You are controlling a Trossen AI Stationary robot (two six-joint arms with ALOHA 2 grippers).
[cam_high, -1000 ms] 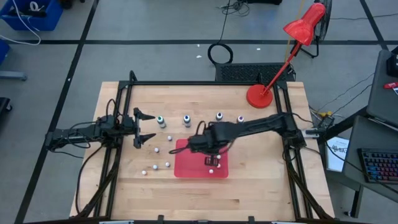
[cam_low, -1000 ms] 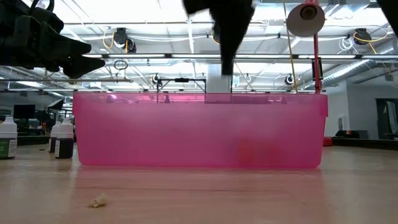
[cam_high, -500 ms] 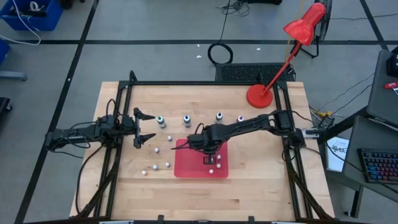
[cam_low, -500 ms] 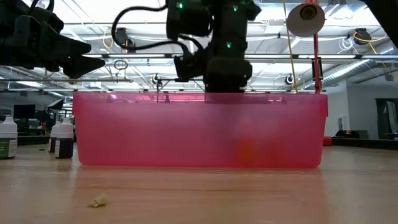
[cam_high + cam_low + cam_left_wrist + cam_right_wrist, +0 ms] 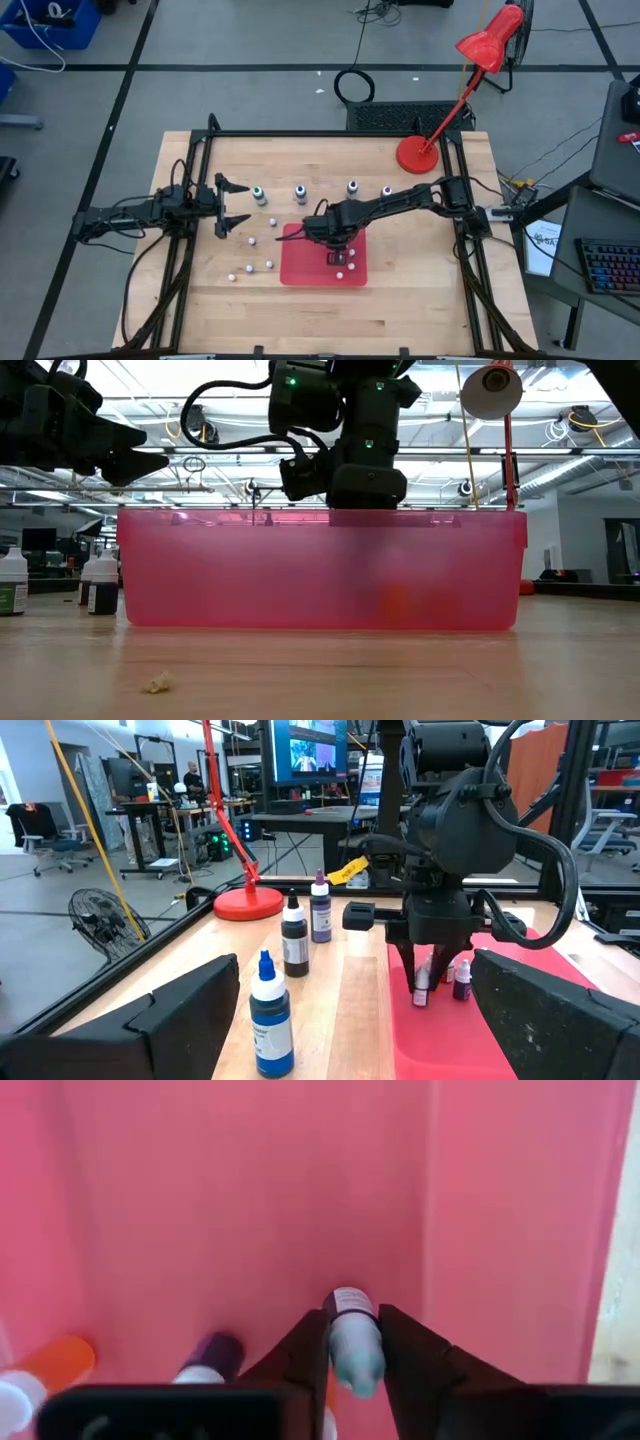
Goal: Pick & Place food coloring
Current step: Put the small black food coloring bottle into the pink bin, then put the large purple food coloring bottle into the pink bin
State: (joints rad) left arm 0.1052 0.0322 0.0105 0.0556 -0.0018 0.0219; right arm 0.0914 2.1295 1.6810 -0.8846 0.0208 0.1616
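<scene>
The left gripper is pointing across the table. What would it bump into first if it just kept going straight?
Probably the right arm, ahead of the open left gripper, though depth is hard to judge.

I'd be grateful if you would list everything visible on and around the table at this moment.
wooden table: one, light brown, under both arms
translucent pink plastic bin: one, table centre
standing dropper bottles: four, dark bodies with differently coloured tops, in a row behind the bin
small loose white pieces: five, on the table left of the bin; what they are is unclear
orange-capped bottle: one, lying in the bin
purple bottle: one, in the bin
small pale-capped bottle: one, in the bin, in the right gripper
red desk lamp: one, far right corner of the table
left gripper: open, above the table's left side
right gripper: down inside the bin, shut on the small pale-capped bottle
</scene>
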